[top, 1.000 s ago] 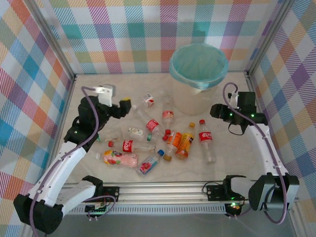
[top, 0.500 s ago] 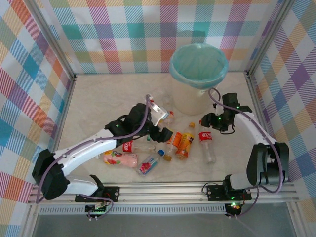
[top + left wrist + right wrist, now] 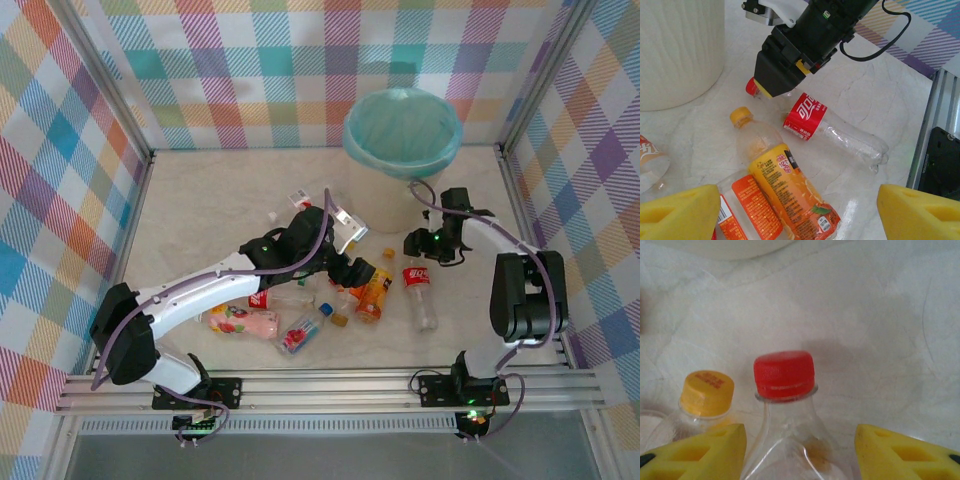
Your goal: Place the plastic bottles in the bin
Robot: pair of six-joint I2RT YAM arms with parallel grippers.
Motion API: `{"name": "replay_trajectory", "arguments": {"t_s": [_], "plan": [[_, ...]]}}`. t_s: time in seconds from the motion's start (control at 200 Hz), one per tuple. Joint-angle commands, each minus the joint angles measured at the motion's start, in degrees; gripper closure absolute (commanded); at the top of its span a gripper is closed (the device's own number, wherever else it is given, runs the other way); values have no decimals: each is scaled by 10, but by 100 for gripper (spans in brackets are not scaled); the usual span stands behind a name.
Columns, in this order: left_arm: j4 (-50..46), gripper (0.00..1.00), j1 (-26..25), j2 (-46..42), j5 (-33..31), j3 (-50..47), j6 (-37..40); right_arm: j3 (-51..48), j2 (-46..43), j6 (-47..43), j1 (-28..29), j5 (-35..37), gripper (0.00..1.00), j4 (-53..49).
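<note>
Pale marbled worktop [image 3: 200, 200], plaid walls round it.

Round cream-white plastic bin [image 3: 380, 205] w/ teal bag liner: upright at far edge, right of centre.

Left gripper [image 3: 800, 212]: out over bottle cluster mid-worktop. Yellow pads [image 3: 680, 212] wide apart, nothing held. Orange plastic juice bottle w/ yellow cap [image 3: 785, 185] lies btwn them, no contact seen.

Right gripper [image 3: 800, 450]: low, just on nr side of bin. Jaws part-closed astride shoulder of clear plastic cola bottle w/ red label + red cap [image 3: 784, 374]. Pads at or v. close to the plastic; can't tell if it grips.

Cola bottle lies flat right of centre, cap toward bin, base toward nr edge. Juice bottle just left of it, same heading, not touching.

Pink plastic bottle w/ fruit label [image 3: 243, 320]: flat, close to nr edge, left of centre.

Clear plastic bottle w/ blue cap [image 3: 303, 330]: just right of pink one.

Small clear bottle w/ red-white label [image 3: 300, 201]: apart from the rest, toward far edge, left of bin.
</note>
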Motion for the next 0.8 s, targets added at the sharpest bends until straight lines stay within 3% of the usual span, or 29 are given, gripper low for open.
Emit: {"name": "replay_trajectory", "arguments": {"t_s": [0.0, 0.425, 0.625, 0.795], "plan": [[1, 18, -4, 8, -5, 19, 1, 26, 21, -12, 1, -19, 40, 17], [-8, 18, -4, 3, -22, 17, 2, 50, 76, -19, 3, -35, 48, 15], [-9, 18, -4, 11, -21, 23, 11, 56, 91, -25, 3, -39, 43, 8], [-12, 18, -4, 12, -20, 27, 14, 61, 106, -26, 3, -50, 52, 3]]}}
